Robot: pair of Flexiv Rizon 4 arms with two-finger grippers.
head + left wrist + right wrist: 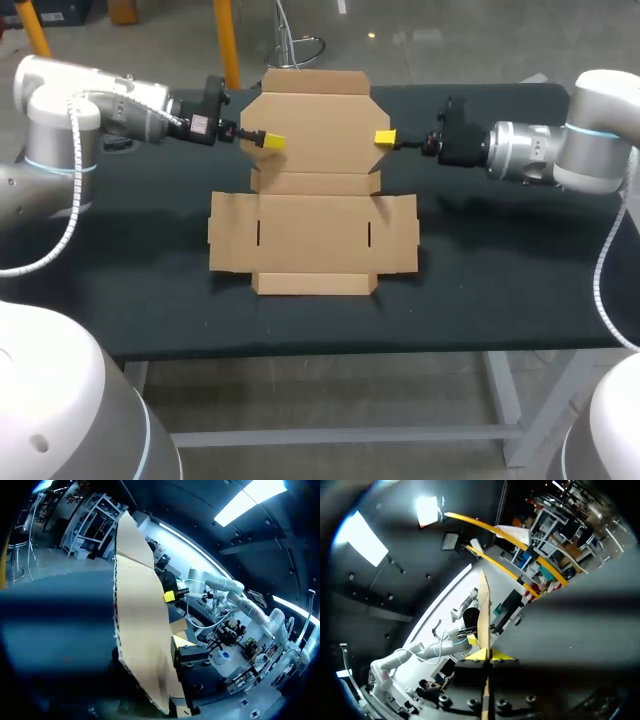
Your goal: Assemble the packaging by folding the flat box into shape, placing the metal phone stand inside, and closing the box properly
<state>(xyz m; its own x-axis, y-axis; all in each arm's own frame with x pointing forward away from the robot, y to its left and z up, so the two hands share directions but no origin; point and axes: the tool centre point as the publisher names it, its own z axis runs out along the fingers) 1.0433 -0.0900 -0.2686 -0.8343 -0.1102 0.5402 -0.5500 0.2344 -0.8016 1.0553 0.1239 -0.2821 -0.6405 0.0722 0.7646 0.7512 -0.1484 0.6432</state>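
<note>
The die-cut cardboard box (312, 235) lies unfolded on the black table, its front panels and side flaps flat. Its rear lid panel (310, 115) looks tilted up from the fold. My left gripper (270, 141) is at that panel's left edge; in the left wrist view the panel (142, 630) runs right beside it. My right gripper (384, 137) is shut on the panel's right edge. In the right wrist view the cardboard (484, 610) stands edge-on between the yellow tips of the right gripper (489, 655). No metal phone stand is in view.
The black table (500, 260) has bare surface on both sides of the box and in front of it, up to the front edge. Both arms come in level from the sides, well above the tabletop.
</note>
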